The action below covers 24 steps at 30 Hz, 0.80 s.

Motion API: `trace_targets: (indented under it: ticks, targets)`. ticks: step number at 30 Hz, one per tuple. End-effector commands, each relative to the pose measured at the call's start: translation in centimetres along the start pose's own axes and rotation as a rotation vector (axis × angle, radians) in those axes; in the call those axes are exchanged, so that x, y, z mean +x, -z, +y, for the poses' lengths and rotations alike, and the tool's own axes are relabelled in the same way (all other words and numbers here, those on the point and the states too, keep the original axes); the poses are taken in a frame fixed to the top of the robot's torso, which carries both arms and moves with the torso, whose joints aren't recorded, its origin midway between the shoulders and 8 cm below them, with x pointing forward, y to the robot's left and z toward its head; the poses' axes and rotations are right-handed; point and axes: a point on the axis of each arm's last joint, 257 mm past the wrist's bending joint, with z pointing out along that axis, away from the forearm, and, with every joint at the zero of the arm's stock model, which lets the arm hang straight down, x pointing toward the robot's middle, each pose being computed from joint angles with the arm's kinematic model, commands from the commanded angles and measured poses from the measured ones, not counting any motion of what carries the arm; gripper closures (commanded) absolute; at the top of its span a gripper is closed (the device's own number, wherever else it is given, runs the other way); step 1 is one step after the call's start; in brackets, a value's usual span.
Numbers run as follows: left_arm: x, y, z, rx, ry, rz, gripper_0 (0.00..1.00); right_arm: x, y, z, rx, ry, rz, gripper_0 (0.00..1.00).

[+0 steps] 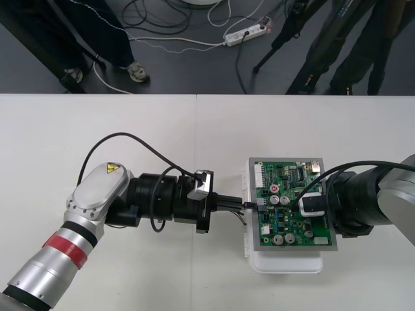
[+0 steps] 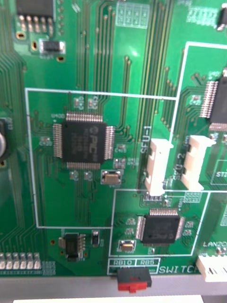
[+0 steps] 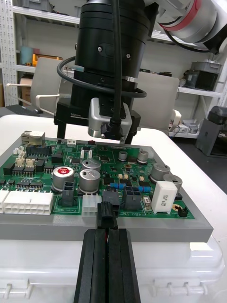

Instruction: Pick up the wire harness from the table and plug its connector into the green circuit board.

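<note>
The left gripper (image 3: 108, 235) pinches the black plug (image 3: 108, 217) at the green board (image 1: 293, 225) edge, maybe plugged in. The right gripper (image 3: 94, 138) is down at the board's far edge, fingers apart.

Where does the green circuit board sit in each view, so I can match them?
Front view: the green circuit board lies right of centre, with the left gripper at its edge and the right gripper at the opposite edge.
Right wrist view: the board is seen close up, with chips and white sockets.
Left wrist view: the board lies just past the left gripper, which grips the plug.
Shared landmark: the grey frame along the board's edge.
</note>
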Motion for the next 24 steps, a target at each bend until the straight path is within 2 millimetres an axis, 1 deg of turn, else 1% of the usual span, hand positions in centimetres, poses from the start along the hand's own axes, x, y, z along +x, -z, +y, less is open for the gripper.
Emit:
trace_targets:
  ticks: [1,11,20,24]
  targets:
    - [-0.6,0.6,-1.9,0.061,-0.069,-0.026,1.00,-1.8,0.4,-0.6,0.011,-0.008,-0.033,0.00]
    - [0.0,0.7,-2.1,0.061,-0.070,-0.015,1.00,-1.8,0.4,-0.7,0.012,-0.007,-0.034,0.00]
    - [0.5,1.5,-2.1,0.051,-0.066,-0.001,1.00,-1.8,0.4,-0.6,0.010,-0.011,-0.034,0.00]
    - [0.5,1.4,-2.2,0.051,-0.066,-0.004,1.00,-1.9,0.4,-0.7,0.011,-0.011,-0.037,0.00]
